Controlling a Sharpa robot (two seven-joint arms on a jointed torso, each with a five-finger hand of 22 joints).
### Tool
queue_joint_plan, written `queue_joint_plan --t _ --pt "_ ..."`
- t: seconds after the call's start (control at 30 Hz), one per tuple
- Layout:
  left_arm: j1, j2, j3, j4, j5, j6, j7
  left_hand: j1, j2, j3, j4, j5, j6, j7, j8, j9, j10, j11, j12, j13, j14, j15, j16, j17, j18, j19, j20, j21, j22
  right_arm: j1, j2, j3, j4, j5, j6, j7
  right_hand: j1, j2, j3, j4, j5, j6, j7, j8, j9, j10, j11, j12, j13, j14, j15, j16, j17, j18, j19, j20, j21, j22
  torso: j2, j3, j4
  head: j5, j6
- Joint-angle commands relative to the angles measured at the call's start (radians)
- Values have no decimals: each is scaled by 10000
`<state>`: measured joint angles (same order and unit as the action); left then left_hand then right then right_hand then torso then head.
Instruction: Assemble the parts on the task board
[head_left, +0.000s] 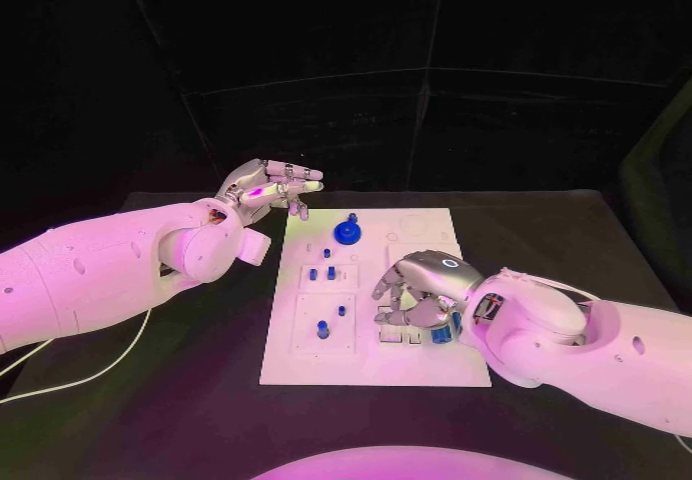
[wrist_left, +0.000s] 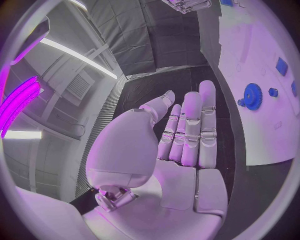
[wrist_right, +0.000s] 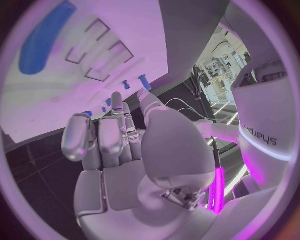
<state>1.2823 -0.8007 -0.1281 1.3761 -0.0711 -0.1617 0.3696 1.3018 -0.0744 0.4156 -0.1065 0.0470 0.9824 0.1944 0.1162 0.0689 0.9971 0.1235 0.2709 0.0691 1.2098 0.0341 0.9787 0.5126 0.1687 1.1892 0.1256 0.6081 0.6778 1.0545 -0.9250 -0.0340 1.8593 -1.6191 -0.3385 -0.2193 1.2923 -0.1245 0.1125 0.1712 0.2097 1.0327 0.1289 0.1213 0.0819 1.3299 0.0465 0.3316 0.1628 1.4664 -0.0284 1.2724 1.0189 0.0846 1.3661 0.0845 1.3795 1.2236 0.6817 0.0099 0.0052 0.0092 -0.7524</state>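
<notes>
In the head view, the right hand (head_left: 417, 298) is seen lowered over the task board (head_left: 433, 372), fingers curled, empty and clear of the parts beneath it; it is judged still on the move. In the left wrist view, the left hand (wrist_left: 181, 145) is held open and empty, a blue gear (wrist_left: 252, 96) lying beyond its fingertips. In the right wrist view, small blue pegs (wrist_right: 144, 81) stand past the fingers; careful alignment is called for next.

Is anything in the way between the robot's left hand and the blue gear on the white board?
Nothing visible is. The left hand hangs open above the table just off the task board's far left corner, and only bare board lies between it and the blue gear.
</notes>
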Motion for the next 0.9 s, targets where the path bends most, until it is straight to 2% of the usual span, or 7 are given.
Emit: queue_joint_plan --t 0.03,0.2,0.23,0.37,0.5,0.77,0.9 --pt "17 -11 6 80 37 77 34 -2 33 -17 -43 27 -18 56 61 -15 -57 40 64 -10 -74 -9 -25 -10 137 -61 31 -54 -11 26 -626 -3 260 2059 -529 -1080 -310 -85 -513 299 484 132 -213 196 38 524 -208 828 753 389 -161 300 377 -173 297 -214 325 498 -39 -21 -80 -195 52" --pt "15 -44 -1 197 37 78 38 -2 33 -17 -43 27 -18 56 61 -15 -57 40 64 -10 -74 -9 -25 -10 137 -61 31 -54 -11 32 -1658 -10 537 2199 -302 -2078 -417 102 -1503 929 557 239 -341 674 278 451 -361 4376 4789 438 -371 938 1313 -320 569 -275 704 1116 -72 -36 -203 -324 97" --pt "15 -48 -3 208 37 77 40 -2 33 -17 -43 27 -18 56 61 -15 -57 40 64 -10 -74 -9 -25 -10 137 -61 31 -54 -11 31 -1774 -11 573 2103 -261 -2233 -523 132 -1692 1096 516 252 -353 758 330 389 -352 4813 5333 434 -320 975 1365 -313 568 -299 718 1138 -76 -34 -229 -325 106" --pt "14 -58 -10 228 37 77 41 -2 33 -17 -43 27 -18 56 61 -15 -57 40 64 -10 -74 -9 -25 -10 137 -61 31 -54 -11 24 -2008 -15 662 1678 -103 -2705 -630 293 -2192 1154 588 200 -378 1016 536 191 -366 5696 6547 426 -313 1051 1464 -317 570 -299 756 1202 -85 -23 -281 -315 108" --pt "14 -61 -17 232 37 83 41 -2 33 -17 -43 27 -18 56 61 -15 -57 40 64 -10 -74 -9 -25 -10 137 -61 31 -54 -11 14 -1985 -19 615 1380 97 -2998 -770 329 -2456 1193 525 187 -399 1165 669 189 -374 6103 7123 428 -305 1088 1524 -318 574 -307 772 1233 -92 -22 -302 -321 122" --pt "12 -77 -32 242 37 96 41 -2 33 -17 -43 27 -18 56 61 -15 -57 40 64 -10 -74 -9 -25 -10 137 -61 31 -54 -11 -93 -1535 -26 371 937 374 -3208 -756 346 -2612 1190 522 80 -388 1239 771 125 -367 6222 7379 434 -303 1131 1600 -324 582 -304 786 1262 -70 -27 -253 -340 119" --pt "11 -90 -38 219 37 95 41 -2 33 -17 -43 27 -18 56 61 -15 -57 40 64 -10 -74 -9 -25 -10 137 -61 31 -54 -11 -141 -1361 -27 299 778 497 -3226 -727 360 -2637 1187 541 54 -385 1257 797 125 -363 6290 7488 437 -298 1143 1621 -328 589 -300 793 1278 -79 -42 -288 -332 92"
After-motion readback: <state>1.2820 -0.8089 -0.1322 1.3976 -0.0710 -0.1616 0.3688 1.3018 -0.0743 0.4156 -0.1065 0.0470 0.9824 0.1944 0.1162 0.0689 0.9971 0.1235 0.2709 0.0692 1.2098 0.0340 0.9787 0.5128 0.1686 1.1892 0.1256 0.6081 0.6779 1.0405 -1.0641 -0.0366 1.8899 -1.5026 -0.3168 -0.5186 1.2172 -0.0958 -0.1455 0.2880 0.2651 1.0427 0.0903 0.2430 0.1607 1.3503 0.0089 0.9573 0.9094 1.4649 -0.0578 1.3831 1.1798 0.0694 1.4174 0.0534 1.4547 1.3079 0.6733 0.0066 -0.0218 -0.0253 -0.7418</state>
